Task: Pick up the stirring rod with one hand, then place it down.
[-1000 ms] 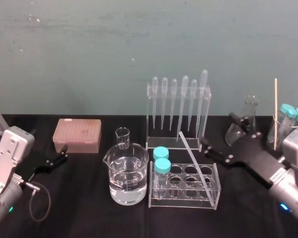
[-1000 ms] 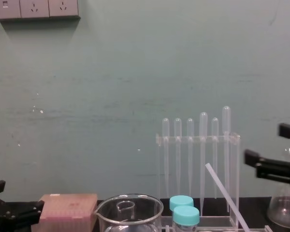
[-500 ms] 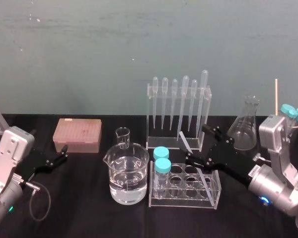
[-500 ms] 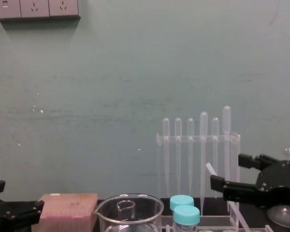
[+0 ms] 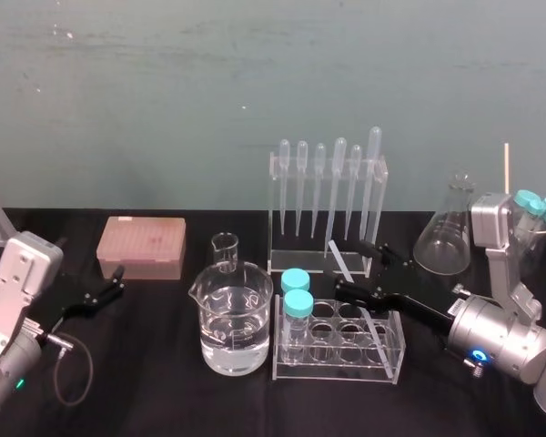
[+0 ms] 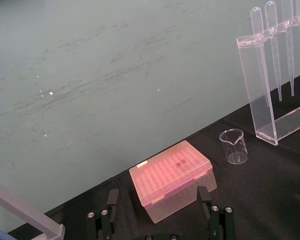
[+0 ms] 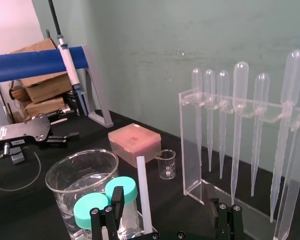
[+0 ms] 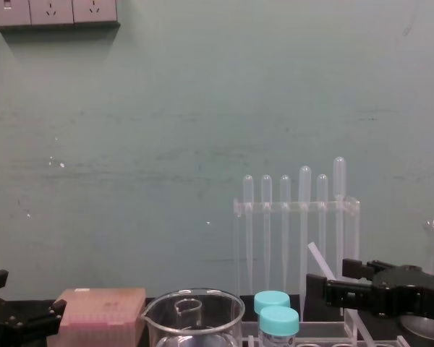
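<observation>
The stirring rod (image 5: 349, 282) is a thin translucent white stick leaning out of the clear test tube rack (image 5: 338, 350), with its top end toward the pipette stand. My right gripper (image 5: 357, 269) reaches in from the right at the rod's upper half, open. In the right wrist view the rod (image 7: 142, 192) rises between the two fingers of that gripper (image 7: 165, 222), nearer one finger and touching neither. From the chest view the rod (image 8: 318, 259) shows just above the black jaws of the right gripper (image 8: 341, 283). My left gripper (image 5: 105, 289) rests open at the far left by the pink box.
A water-filled beaker (image 5: 235, 323) and two teal-capped tubes (image 5: 296, 293) stand just left of the rod. The pipette stand (image 5: 328, 205) is close behind. A small beaker (image 5: 225, 252), pink tip box (image 5: 141, 248), conical flask (image 5: 446, 238) and a jar of capped tubes (image 5: 530, 218) line the back.
My right arm has swung in from the right and dropped lower, bringing its open jaws to either side of the rod. The left arm has stayed put.
</observation>
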`<state>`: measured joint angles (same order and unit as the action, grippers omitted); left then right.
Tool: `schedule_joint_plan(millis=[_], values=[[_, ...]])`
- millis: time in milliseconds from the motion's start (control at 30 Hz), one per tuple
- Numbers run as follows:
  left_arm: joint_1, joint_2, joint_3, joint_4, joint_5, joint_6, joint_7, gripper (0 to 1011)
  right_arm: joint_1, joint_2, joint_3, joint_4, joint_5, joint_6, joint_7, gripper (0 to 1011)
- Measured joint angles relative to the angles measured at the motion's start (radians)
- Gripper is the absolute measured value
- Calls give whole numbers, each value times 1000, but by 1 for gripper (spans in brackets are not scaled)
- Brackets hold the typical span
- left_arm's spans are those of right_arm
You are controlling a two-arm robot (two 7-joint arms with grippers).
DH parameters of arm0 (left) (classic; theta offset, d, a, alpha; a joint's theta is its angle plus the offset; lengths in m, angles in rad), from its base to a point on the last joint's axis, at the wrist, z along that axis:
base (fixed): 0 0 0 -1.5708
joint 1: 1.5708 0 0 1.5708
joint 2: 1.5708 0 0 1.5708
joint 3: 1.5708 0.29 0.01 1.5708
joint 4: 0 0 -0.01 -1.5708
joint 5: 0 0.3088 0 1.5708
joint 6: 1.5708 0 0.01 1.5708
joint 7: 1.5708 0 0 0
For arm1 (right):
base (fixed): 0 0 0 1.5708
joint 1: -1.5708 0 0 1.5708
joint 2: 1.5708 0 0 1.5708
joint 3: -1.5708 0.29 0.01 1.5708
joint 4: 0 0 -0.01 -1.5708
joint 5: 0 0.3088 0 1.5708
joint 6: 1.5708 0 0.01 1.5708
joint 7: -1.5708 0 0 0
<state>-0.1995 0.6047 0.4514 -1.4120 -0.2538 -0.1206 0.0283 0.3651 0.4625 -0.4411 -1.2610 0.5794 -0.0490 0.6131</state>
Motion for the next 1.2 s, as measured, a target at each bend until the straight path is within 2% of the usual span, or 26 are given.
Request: schedule_joint_plan(millis=[67,767,900,1067,1100,1200], values=[[0,0,0,0,0,0,0,1000,4,-3,2,8,8,14,8,1010],[0,0,0,0,0,0,0,1000,1,-1,2,1,2,5,2,1004],[0,0,0,0,0,0,0,1000,1,0,1,1,1,4,2,927],[0,0,0,0,0,0,0,1000,0,0,1,0,1,3,1,775],[0,0,0,0,0,0,0,1000,0,0,1,0,1,3,1,775],[0,0,0,0,0,0,0,1000,0,0,1,0,1,3,1,664]])
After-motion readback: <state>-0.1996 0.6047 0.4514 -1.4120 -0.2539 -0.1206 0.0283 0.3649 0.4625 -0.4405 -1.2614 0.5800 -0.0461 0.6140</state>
